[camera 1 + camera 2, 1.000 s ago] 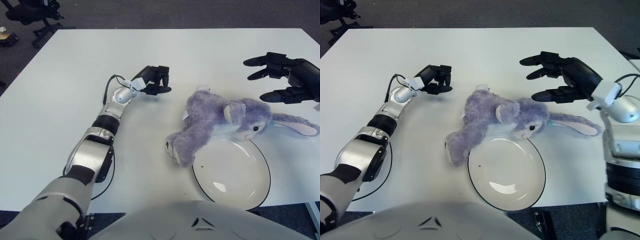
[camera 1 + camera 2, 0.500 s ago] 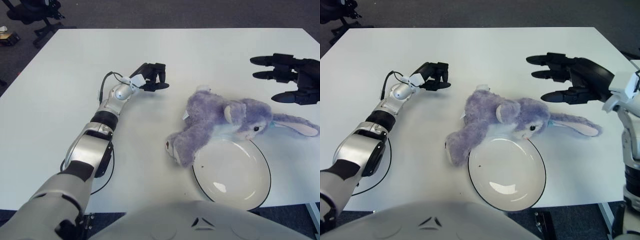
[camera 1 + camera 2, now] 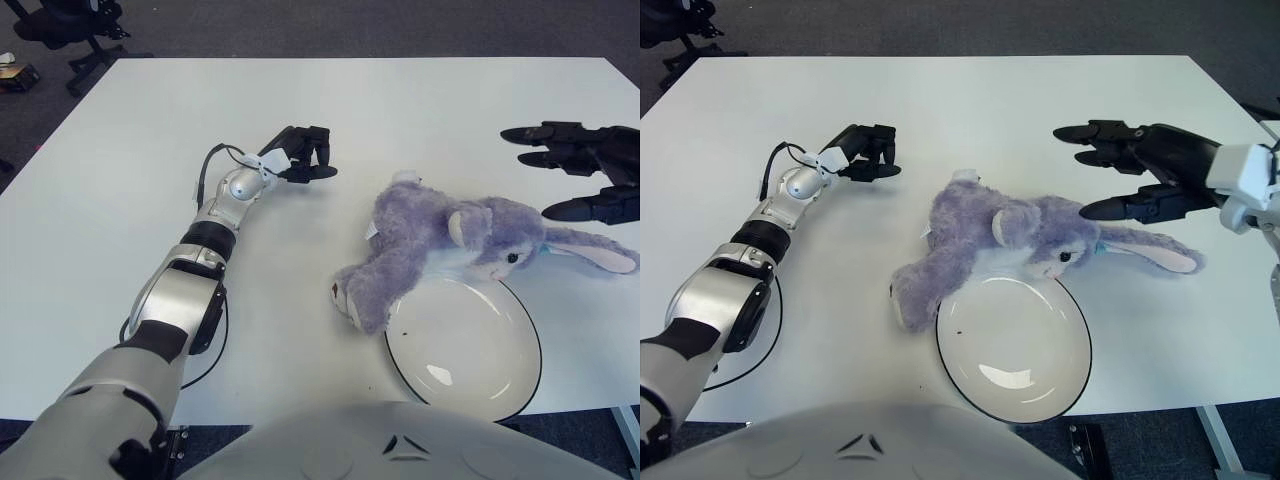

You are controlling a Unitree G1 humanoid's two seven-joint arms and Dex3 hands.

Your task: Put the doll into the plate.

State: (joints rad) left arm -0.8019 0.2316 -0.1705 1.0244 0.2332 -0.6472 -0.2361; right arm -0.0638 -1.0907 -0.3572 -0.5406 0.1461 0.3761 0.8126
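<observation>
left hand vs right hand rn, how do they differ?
The left hand has its fingers curled; the right hand has its fingers spread wide. The left hand shows over bare table to the left of the doll; the right hand shows just beyond the doll's head and long ear. Shared: both are black, and neither holds anything.

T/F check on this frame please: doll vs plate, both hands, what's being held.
1. The doll lies wholly inside the plate. False: only its head and chest overlap the plate's far rim; the rest is on the table.
2. The right hand is open, above and to the right of the doll's head. True.
3. The left hand grips the doll's leg. False: it shows to the left of the doll, apart from it, fingers curled on nothing.
4. The plate holds nothing besides the overlapping doll. True.
5. One long ear stretches right onto the table. True.
</observation>
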